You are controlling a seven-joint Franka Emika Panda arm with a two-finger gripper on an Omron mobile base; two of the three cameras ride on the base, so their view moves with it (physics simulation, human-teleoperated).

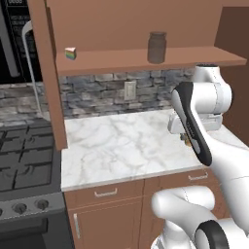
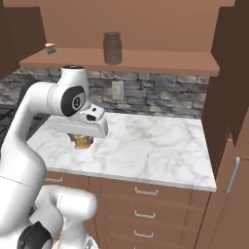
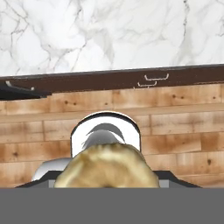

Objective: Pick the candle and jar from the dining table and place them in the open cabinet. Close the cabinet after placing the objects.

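A robot arm's end effector [image 2: 83, 142] hangs over the floor in front of a marble surface [image 1: 121, 146], grasping one yellow-gold candle [image 3: 107, 168]. The hand's white housing hides most of the candle in both base views; only a sliver shows beneath it. In the hand view the candle sits so close that its lower edge is cut off, and the fingertips show on either side of it. Above, one grey jar [image 1: 156, 47] stands upright on the open cabinet's shelf [image 1: 194, 57], well apart from one small rainbow-striped wedge [image 1: 71, 53] near the shelf's left end. One wall outlet [image 1: 129, 90] sits on the stone backsplash.
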